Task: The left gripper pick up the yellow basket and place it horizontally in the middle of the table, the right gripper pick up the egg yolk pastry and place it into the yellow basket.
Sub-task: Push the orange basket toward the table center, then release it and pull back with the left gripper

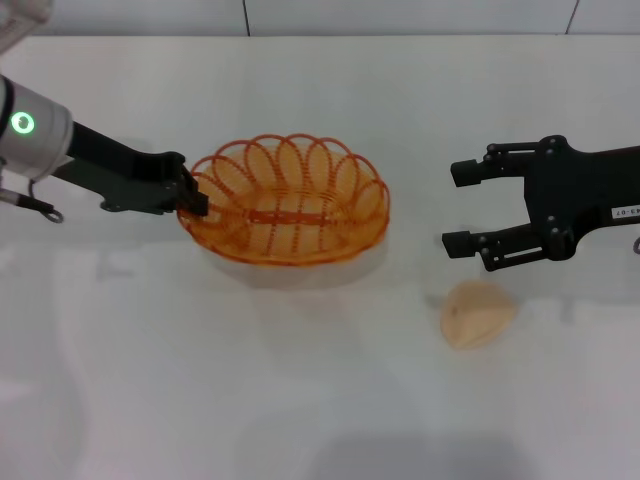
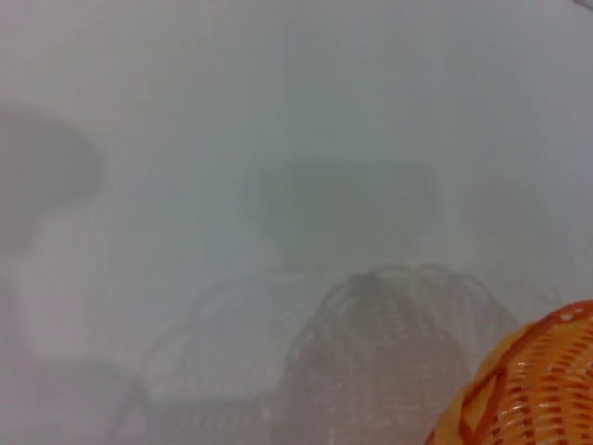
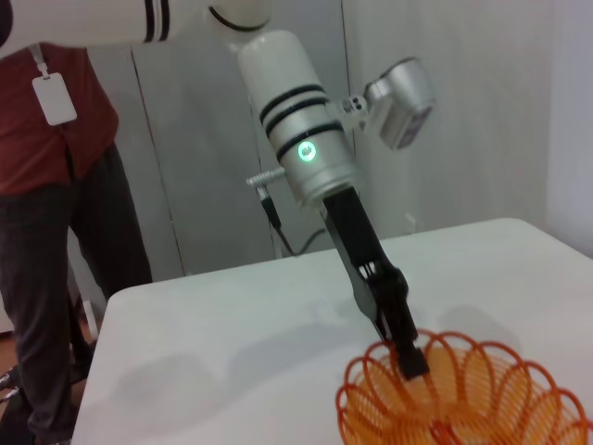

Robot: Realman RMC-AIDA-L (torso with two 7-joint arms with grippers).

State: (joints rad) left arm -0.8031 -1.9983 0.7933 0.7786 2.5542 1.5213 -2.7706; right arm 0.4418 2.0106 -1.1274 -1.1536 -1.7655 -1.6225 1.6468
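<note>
Left gripper (image 1: 197, 200) has its jaws pinched on the orange basket (image 1: 285, 213) rim mid-frame, and that thin grip could let it tip, while the right gripper (image 1: 462, 207) hangs wide open, empty, above the egg yolk pastry (image 1: 477, 313) lower right on the worktop (image 1: 300, 400).

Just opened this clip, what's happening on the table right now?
The left gripper is clamped on the rim at the left end of the orange basket, which sits near the middle of the table with its long side running left to right. The right gripper hangs open on the right side, a little behind the egg yolk pastry and apart from it. The pastry lies on the table, outside the basket, so that step is not yet done.
</note>
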